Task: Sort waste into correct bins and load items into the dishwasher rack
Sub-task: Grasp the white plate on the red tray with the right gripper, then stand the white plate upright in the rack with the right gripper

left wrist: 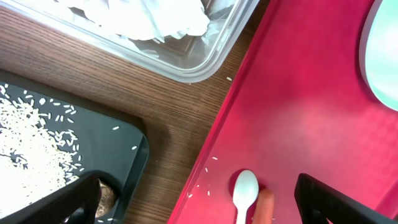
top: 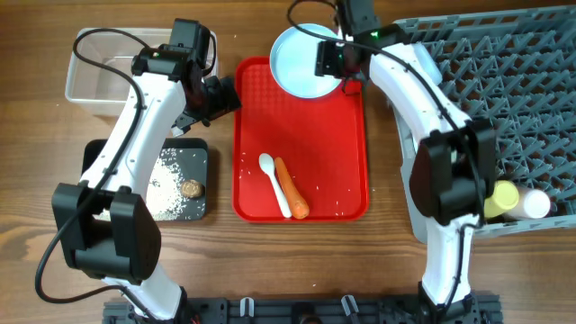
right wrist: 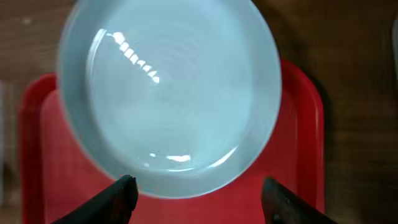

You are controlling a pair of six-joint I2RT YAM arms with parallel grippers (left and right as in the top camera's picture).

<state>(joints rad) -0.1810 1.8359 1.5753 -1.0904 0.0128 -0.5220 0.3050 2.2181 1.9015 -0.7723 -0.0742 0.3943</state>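
A light blue plate (top: 304, 59) (right wrist: 168, 93) rests on the far end of the red tray (top: 270, 117), overhanging its edge. My right gripper (top: 346, 79) (right wrist: 202, 202) is open just above the plate's rim, one finger on each side, touching nothing. A white spoon (top: 270, 180) (left wrist: 245, 193) and an orange carrot (top: 291, 189) (left wrist: 265, 208) lie side by side on the tray. My left gripper (top: 223, 94) (left wrist: 199, 205) hangs open over the tray's left edge. The black tray (top: 200, 148) holds rice (left wrist: 31, 149) and a brown lump (top: 191, 188) (left wrist: 107, 196). The clear tub (top: 85, 85) holds white paper (left wrist: 143, 15).
The grey dishwasher rack (top: 504, 90) fills the right side, with a yellow cup (top: 501, 198) and a pale cup (top: 535, 205) at its near edge. Stray rice grains dot the red tray. A strip of bare wood separates the black tray from the red tray.
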